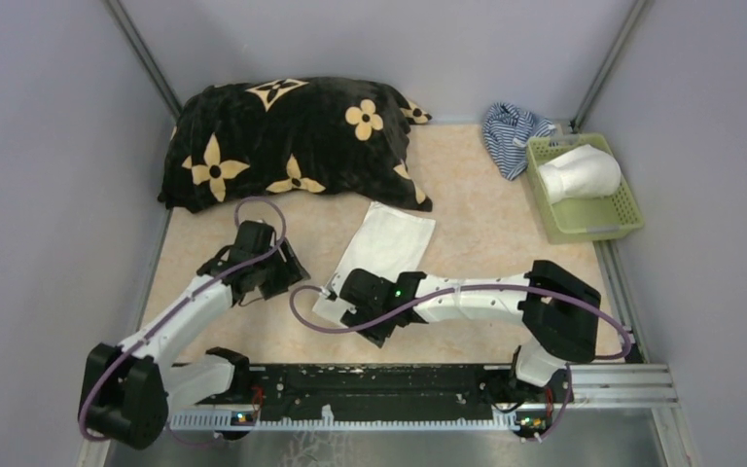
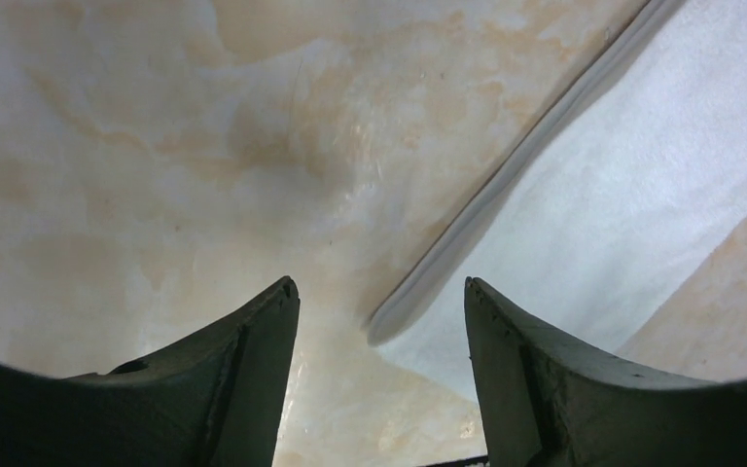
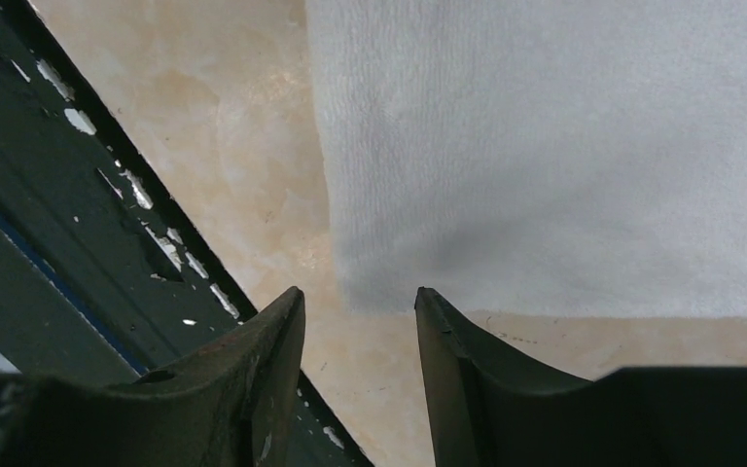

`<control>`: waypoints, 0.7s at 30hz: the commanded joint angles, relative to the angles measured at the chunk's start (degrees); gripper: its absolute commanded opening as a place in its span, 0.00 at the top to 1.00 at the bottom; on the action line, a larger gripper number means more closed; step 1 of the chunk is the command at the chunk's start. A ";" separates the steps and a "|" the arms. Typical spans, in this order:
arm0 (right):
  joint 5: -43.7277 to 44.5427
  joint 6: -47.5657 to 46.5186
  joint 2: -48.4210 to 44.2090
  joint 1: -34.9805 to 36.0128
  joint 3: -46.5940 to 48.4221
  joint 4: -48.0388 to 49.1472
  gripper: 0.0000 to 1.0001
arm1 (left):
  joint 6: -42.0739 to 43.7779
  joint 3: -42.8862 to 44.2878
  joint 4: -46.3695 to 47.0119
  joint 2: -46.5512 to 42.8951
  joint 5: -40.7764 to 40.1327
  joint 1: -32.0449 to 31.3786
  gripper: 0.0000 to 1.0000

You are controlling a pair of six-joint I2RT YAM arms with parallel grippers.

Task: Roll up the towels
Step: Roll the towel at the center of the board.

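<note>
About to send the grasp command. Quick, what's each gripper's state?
Left gripper: open, empty, near the white towel corner.
Right gripper: open, empty, at the towel's near edge.

Layout relative to the flat towel, which is lying mid-table. The pillow is sitting behind it and to its left, nearly touching its far corner. The basket is standing well to its right, with a rolled towel lying inside; the striped garment is lying just left of the basket. The left gripper is hovering just left of the flat towel, the right gripper at its near edge.
</note>
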 commanded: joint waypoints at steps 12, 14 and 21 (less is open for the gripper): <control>7.03 -1.46 9.42 3.86 3.02 -2.09 0.56 | -13.24 -11.57 -3.07 -12.16 5.86 0.15 0.31; 8.55 -1.06 11.67 4.23 2.89 -2.93 0.56 | -14.06 -12.47 -2.08 -11.45 7.11 0.15 0.30; 9.34 0.53 13.99 4.63 3.22 -2.67 0.79 | -16.70 -14.35 0.93 -10.20 10.04 -0.11 0.30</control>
